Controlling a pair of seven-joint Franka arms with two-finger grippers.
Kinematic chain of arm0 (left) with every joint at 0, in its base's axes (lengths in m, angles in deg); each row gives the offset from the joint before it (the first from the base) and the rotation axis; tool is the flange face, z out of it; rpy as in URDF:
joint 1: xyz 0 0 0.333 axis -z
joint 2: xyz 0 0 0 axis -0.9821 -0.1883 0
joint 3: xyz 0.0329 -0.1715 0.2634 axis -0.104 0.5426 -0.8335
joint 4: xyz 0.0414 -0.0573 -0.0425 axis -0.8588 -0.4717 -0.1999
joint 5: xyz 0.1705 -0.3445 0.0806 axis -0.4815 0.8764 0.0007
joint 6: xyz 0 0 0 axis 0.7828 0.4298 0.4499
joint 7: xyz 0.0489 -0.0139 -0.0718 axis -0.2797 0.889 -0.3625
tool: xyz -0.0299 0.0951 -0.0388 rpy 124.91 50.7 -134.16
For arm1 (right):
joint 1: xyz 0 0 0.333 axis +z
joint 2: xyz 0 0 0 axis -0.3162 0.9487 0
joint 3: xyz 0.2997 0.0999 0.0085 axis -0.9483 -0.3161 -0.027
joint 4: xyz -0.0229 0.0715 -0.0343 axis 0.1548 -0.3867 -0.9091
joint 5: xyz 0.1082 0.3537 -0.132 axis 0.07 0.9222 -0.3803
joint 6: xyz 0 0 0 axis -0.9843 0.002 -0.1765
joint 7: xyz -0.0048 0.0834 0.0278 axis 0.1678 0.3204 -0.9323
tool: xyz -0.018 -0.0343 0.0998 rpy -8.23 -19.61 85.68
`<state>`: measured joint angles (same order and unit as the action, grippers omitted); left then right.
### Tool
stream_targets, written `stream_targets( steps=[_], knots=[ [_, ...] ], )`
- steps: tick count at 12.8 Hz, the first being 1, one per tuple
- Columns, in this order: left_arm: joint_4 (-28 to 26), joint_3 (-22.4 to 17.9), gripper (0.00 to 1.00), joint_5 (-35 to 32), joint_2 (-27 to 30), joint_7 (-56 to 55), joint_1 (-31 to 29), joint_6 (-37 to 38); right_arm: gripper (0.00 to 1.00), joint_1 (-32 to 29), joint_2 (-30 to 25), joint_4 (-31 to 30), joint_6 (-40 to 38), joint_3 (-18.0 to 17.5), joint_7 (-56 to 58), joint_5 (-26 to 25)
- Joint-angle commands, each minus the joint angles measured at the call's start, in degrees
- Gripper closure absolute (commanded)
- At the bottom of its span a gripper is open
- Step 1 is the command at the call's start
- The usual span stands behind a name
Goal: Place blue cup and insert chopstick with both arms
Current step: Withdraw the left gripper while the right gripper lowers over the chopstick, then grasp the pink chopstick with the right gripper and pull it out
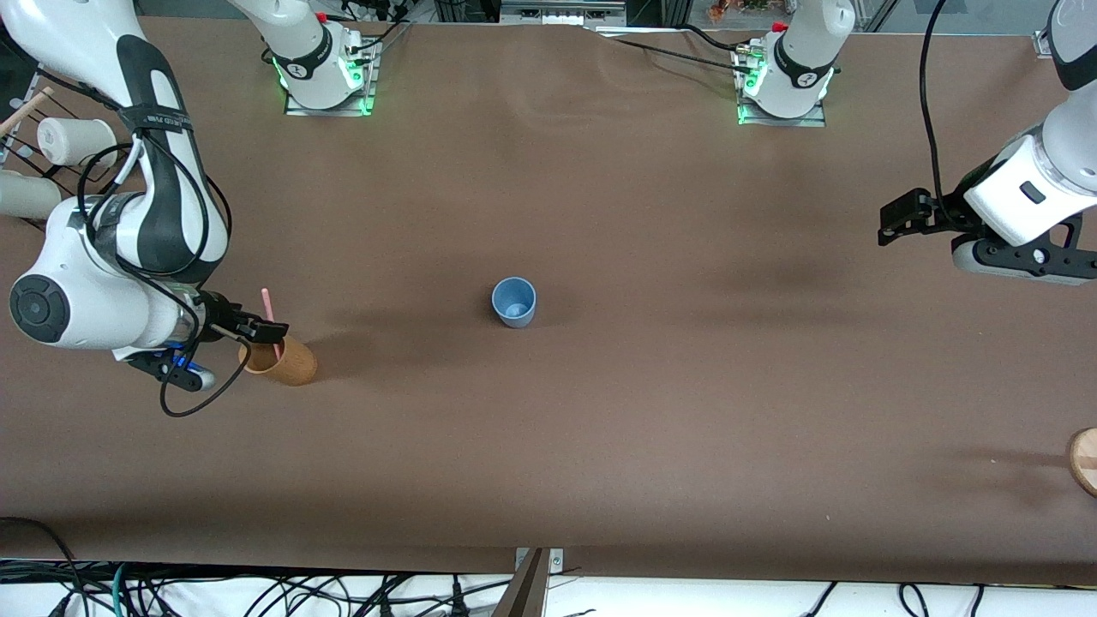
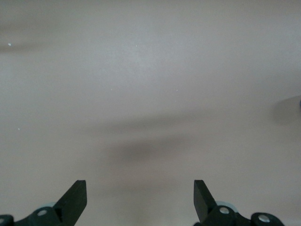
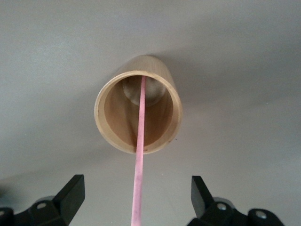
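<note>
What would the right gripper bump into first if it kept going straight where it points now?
Most likely the chopstick, which stands in the brown cup and runs up between the right gripper's open jaws. The cup's rim would come next. Depth is hard to judge.

This is a robotics lab: two white arms are bolted on lit metal base plates along one edge of a desk under brown sheeting, and loose cables tangle below the edge nearest the front camera.
</note>
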<state>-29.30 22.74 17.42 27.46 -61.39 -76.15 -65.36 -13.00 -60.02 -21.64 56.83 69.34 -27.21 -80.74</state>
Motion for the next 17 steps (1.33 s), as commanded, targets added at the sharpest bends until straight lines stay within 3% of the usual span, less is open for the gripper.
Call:
stream_targets(
  steps=[1, 8, 10, 13, 16, 17],
  knots=[
    [-5.35, 0.75, 0.0, 2.09, 3.7, 0.94, -1.5, -1.26, 0.0, -0.07, 0.66, 0.95, 0.16, -0.12, -0.4, 0.92],
    [-4.13, 0.4, 0.0, 2.19, 2.13, 0.76, -1.59, -0.91, 0.01, -0.34, 0.84, 1.03, 0.25, -0.12, 0.3, 0.57],
    [-2.21, 0.31, 0.0, 2.27, 1.25, 0.68, -1.51, -0.91, 0.11, -0.34, 1.19, 1.03, 0.25, -0.12, 0.48, 0.3],
    [-0.53, 0.4, 0.0, 2.27, 0.02, 0.76, -1.33, -0.91, 0.38, -0.69, 1.45, 0.95, 0.16, -0.21, 0.83, 0.57],
    [1.74, 0.4, 0.0, 2.36, -1.39, 0.76, -1.24, -1.09, 0.43, -0.69, 1.89, 0.95, 0.16, -0.12, 1.09, 0.65],
    [1.93, 0.4, 0.0, 2.27, -1.74, 0.76, -1.15, -1.09, 0.53, -0.69, 1.89, 1.03, 0.16, -0.21, 1.18, 0.57]
  ],
)
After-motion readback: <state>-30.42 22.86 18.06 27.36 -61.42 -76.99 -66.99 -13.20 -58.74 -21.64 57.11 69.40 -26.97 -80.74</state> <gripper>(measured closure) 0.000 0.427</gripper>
